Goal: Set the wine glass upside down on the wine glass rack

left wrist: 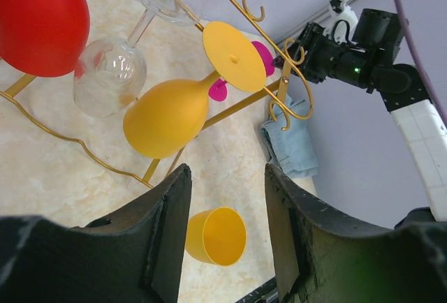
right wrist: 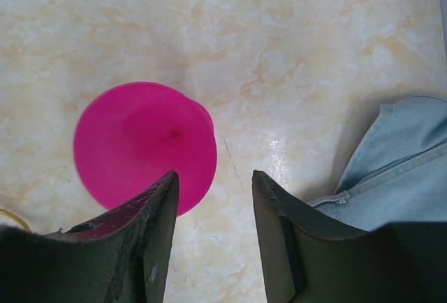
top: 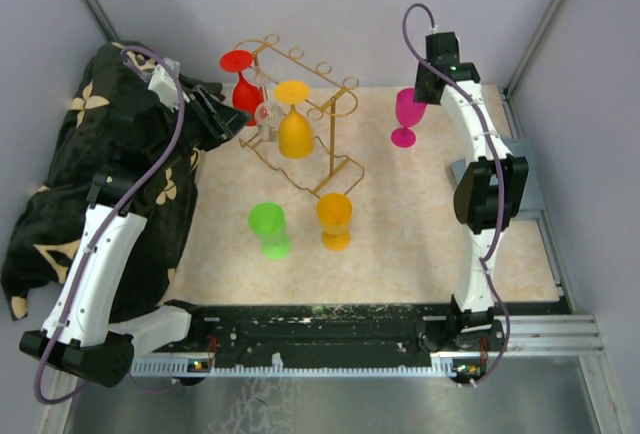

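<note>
Two empty, gaping tools: our left gripper [left wrist: 227, 170] beside the wine glass rack [top: 335, 104]; farther off, our right gripper [right wrist: 213, 184] over the magenta wine glass [right wrist: 143, 142], upright on the table [top: 420, 214]. Likely light, slippery plastic; we'd pinch its rim

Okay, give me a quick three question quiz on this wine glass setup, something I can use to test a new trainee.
1. Count: how many glasses hang upside down on the rack?
2. True or false: the right gripper is shut on the pink glass.
3. Pick one: the green glass is A) standing on the table, B) hanging on the rack, C) lying on its side.

Key
1. Three: the red glass, the clear glass and the yellow glass.
2. False. Its jaws are open above the pink glass, with nothing between them.
3. A.
</note>
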